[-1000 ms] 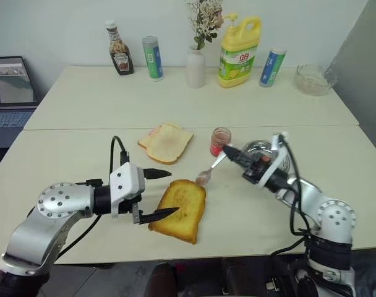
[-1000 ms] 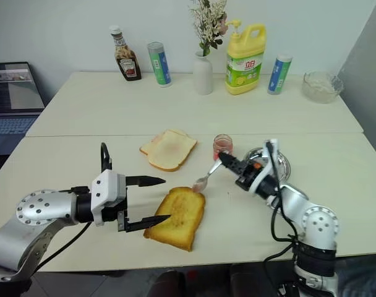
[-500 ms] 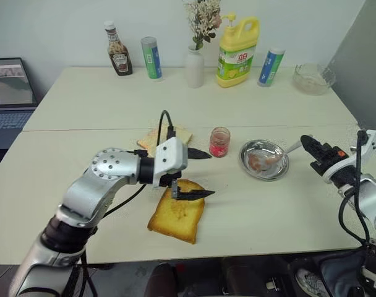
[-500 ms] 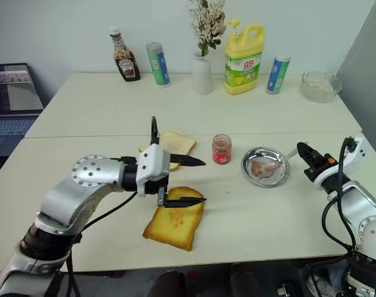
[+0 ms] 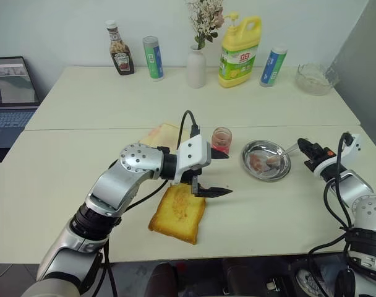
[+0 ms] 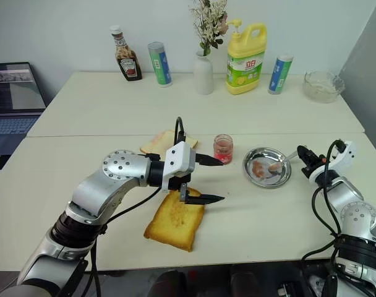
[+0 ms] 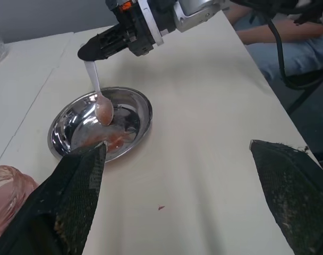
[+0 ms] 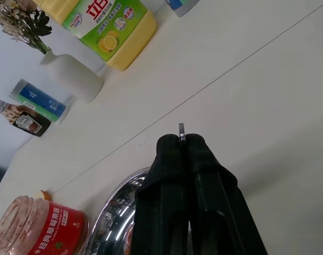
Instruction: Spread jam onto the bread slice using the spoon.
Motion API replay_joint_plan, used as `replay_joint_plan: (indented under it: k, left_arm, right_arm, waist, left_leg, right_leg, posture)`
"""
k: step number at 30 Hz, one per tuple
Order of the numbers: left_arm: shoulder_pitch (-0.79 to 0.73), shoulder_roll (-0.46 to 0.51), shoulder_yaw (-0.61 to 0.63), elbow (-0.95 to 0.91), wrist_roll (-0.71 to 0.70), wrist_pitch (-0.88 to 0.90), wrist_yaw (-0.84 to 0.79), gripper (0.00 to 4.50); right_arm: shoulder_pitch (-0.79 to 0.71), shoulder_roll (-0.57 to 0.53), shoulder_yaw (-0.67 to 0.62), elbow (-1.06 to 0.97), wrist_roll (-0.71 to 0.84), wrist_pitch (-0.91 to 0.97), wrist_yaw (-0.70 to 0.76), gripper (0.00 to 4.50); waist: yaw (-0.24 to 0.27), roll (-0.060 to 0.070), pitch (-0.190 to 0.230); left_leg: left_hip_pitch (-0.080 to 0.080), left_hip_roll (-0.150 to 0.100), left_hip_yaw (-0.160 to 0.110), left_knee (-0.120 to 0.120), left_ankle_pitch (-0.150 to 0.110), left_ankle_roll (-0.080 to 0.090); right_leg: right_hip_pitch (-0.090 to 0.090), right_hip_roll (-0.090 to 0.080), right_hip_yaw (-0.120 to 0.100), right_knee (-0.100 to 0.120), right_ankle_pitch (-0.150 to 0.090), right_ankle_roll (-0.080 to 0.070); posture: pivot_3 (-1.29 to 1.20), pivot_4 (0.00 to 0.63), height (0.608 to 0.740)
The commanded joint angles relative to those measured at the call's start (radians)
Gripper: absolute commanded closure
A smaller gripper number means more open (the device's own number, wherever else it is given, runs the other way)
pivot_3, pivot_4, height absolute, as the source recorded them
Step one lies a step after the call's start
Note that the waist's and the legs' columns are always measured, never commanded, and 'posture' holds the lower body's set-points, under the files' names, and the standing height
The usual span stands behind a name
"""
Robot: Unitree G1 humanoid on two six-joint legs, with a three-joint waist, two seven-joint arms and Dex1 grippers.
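Right gripper (image 6: pixel 303 153) clamped on the handle end of the spoon (image 6: pixel 283 161); fingers pressed together with the metal tip showing between them in the right wrist view. Spoon bowl, smeared with jam, sits low inside the steel dish (image 6: pixel 286 177), at or just over the pink residue there; contact not certain.

Left gripper (image 6: pixel 214 179) hangs with its jaws wide apart and nothing between them, over the far edge of the bread slice (image 6: pixel 174 221) and reaching toward the jam jar (image 6: pixel 222 148).

Bread slice lies flat near the table's front edge, well apart from the dish. No red visible on its top from here.

Spoon's long axis runs roughly level, handle toward the robot's right, bowl toward the left and tipped slightly down into the dish.

Risks, as judged:
- Grip is at the very end of a slim handle; the spoon could pivot or slip if the bowl presses on the dish.
- The open left fingers are near the jar; a sweep could knock it over.
- The lower finger could drag the bread.
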Motion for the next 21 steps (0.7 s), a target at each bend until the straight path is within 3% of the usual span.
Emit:
replay_joint_plan:
  k: [1,3,6,16,21]
  left_arm:
    - [-0.026,-0.013,0.014,-0.033,-0.004,0.008,0.018,0.0]
    - [-0.027,-0.017,0.014,-0.034,-0.004,0.013,0.021,0.0]
    - [-0.027,-0.015,0.014,-0.032,-0.002,0.011,0.022,0.0]
    - [-0.02,-0.015,0.018,-0.013,0.011,-0.006,0.025,0.0]
    - [-0.012,-0.015,0.019,-0.009,0.016,-0.016,0.03,0.0]
  right_arm:
    - [-0.018,0.0,-0.016,0.004,-0.03,-0.022,0.022,4.47]
    - [-0.016,0.001,-0.015,0.011,-0.046,-0.025,0.027,4.47]
    - [-0.006,-0.002,-0.01,0.013,-0.08,-0.032,0.039,3.82]
    - [0.064,-0.04,0.078,-0.093,-0.232,-0.068,0.161,0.13]
    - [0.107,-0.082,0.154,-0.151,-0.367,-0.137,0.216,0.02]
  waist:
    - [0.0,0.0,0.0]
    - [0.0,0.0,0.0]
    - [0.0,0.0,0.0]
    - [0.0,0.0,0.0]
    - [0.003,0.0,0.0]
  left_leg:
    - [0.0,0.0,0.0,0.0,0.0,0.0]
    - [0.0,0.0,0.0,0.0,0.0,0.0]
    - [0.0,0.0,0.0,0.0,0.0,0.0]
    - [0.0,0.0,0.0,0.0,0.0,0.0]
    - [0.0,0.0,0.0,0.001,0.0,0.0]
  right_leg:
    - [0.0,0.0,0.0,0.0,0.0,0.0]
    - [0.0,0.0,0.0,0.0,0.0,0.0]
    - [0.0,0.0,0.0,0.0,0.0,0.0]
    - [0.0,0.0,0.0,0.0,0.0,0.0]
    - [0.0,0.0,0.0,0.0,0.0,0.0]
  posture:
    - [0.0,0.15,0.74]
    - [0.0,0.15,0.74]
    - [0.0,0.15,0.74]
    - [0.0,0.15,0.74]
    - [0.0,0.15,0.74]
